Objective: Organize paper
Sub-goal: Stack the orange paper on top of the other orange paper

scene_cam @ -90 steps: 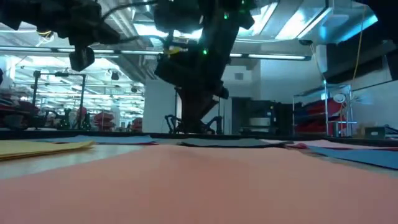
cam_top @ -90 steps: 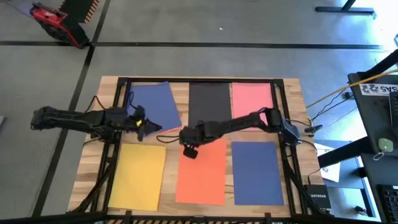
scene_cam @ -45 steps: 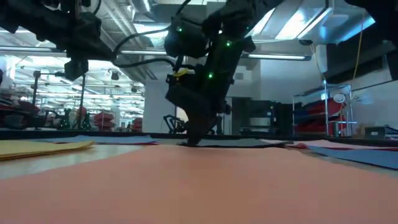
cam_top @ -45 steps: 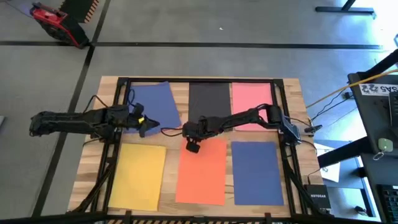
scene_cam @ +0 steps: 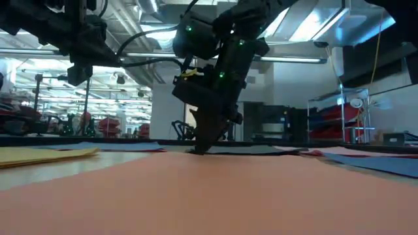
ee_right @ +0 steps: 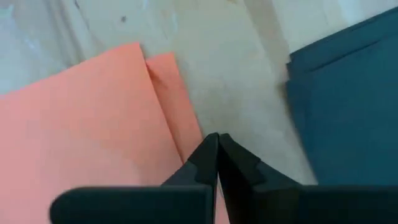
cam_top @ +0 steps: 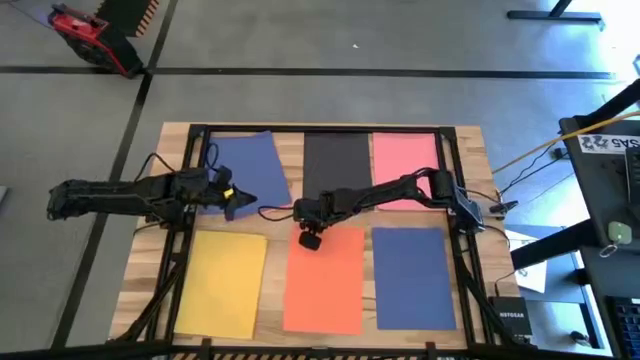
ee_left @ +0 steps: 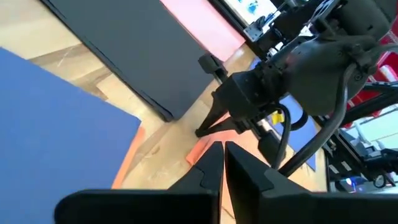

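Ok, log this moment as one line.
right hand: shut, on orange paper top corner | left hand: shut, over blue paper edge

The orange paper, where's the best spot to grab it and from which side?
Probably the orange paper at its far edge near the left corner, approached from above. It lies flat, and that edge borders bare table. The right gripper, fingers shut, is there already.

The right gripper (cam_top: 300,222) is extended toward mid-worktop, pointing down, fingers (ee_right: 208,163) closed together. The left gripper (cam_top: 247,205) is raised, tilted downward, fingers (ee_left: 211,165) closed.
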